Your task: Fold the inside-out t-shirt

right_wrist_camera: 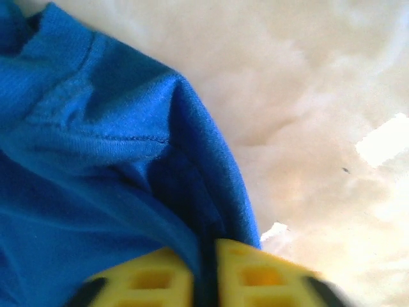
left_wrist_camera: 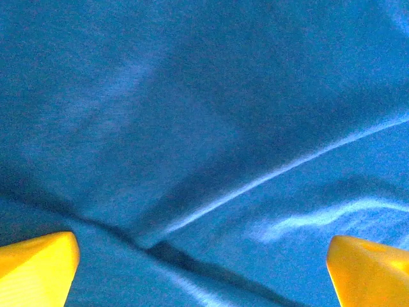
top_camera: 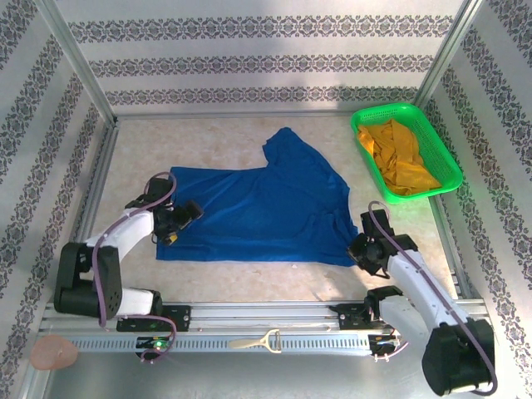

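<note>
Patterned striped walls (top_camera: 249, 58) and metal frame posts (top_camera: 76, 62) enclose a pale, perhaps marbled tabletop (top_camera: 208, 141), brightly lit.

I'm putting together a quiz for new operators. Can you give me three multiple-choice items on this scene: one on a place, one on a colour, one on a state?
1. Where does the green basket stand?
A. at the far right of the table
B. at the near left corner
C. between the arms' bases

2. What colour is the garment in the basket?
A. red
B. white
C. mustard yellow

3. How is the left gripper?
A. shut on cloth
B. open over the inside-out t-shirt
C. holding the basket

Answers:
1 A: the top view shows it at the far right, beside the shirt.
2 C: yellow cloth lies in it.
3 B: its jaws stand wide apart over blue cloth.
</note>
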Tool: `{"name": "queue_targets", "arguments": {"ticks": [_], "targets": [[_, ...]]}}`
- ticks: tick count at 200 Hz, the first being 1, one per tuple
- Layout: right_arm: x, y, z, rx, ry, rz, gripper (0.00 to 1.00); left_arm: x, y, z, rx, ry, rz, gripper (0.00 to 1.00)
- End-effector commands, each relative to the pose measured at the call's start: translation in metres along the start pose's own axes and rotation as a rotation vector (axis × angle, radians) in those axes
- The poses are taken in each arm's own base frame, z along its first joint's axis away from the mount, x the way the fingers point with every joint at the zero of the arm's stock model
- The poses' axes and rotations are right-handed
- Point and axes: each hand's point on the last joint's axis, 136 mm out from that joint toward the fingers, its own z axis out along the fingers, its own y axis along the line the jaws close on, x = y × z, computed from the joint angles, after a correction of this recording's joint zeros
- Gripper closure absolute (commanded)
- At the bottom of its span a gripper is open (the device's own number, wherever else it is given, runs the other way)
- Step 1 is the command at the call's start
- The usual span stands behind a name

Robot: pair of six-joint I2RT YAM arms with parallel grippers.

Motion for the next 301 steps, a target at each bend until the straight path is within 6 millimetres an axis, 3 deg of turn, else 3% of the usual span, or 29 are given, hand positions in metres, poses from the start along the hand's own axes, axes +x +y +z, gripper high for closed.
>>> {"name": "queue_targets", "arguments": {"ticks": [1, 18, 34, 55, 75, 94, 120, 159, 163, 205, 234, 277, 301], "targets": [[-0.01, -0.004, -0.024, 0.026, -0.061, 0.042, 0.59, -0.015, -0.003, -0.037, -0.035, -0.098, 0.045, 0.0], [-0.03, 0.026, -0.05, -0.066, -0.134, 0.018, 0.51, -0.047, -0.029, -0.062, -0.001, -0.182, 0.089, 0.0], [-0.051, 0.066, -0.071, -0.129, -0.172, -0.053, 0.49, -0.079, -0.056, -0.069, 0.018, -0.214, 0.137, 0.0], [-0.08, 0.128, -0.085, -0.187, -0.194, -0.198, 0.48, -0.119, -0.082, -0.056, 0.018, -0.21, 0.179, 0.01], [-0.105, 0.195, -0.09, -0.244, -0.197, -0.355, 0.45, -0.153, -0.094, -0.032, -0.009, -0.192, 0.196, 0.0], [-0.122, 0.254, -0.078, -0.258, -0.168, -0.499, 0.41, -0.18, -0.1, -0.012, -0.046, -0.177, 0.228, 0.01], [-0.136, 0.327, -0.05, -0.296, -0.075, -0.631, 0.38, -0.205, -0.102, -0.002, -0.073, -0.155, 0.226, 0.0], [-0.16, 0.401, 0.013, -0.267, -0.069, -0.789, 0.36, -0.219, -0.107, 0.006, -0.073, -0.137, 0.225, 0.0], [-0.167, 0.411, 0.012, -0.282, -0.101, -0.799, 0.36, -0.219, -0.107, 0.007, -0.072, -0.136, 0.224, 0.0], [-0.196, 0.441, 0.067, -0.331, -0.205, -0.789, 0.29, -0.209, -0.1, 0.017, -0.076, -0.094, 0.147, 0.0], [-0.207, 0.461, 0.089, -0.355, -0.318, -0.803, 0.25, -0.199, -0.099, 0.02, -0.049, -0.07, 0.104, 0.0], [-0.211, 0.458, 0.129, -0.362, -0.307, -0.741, 0.24, -0.196, -0.098, 0.02, -0.053, -0.056, 0.109, 0.0], [-0.215, 0.462, 0.132, -0.412, -0.288, -0.684, 0.24, -0.199, -0.099, 0.021, -0.054, -0.058, 0.112, 0.0]]}}
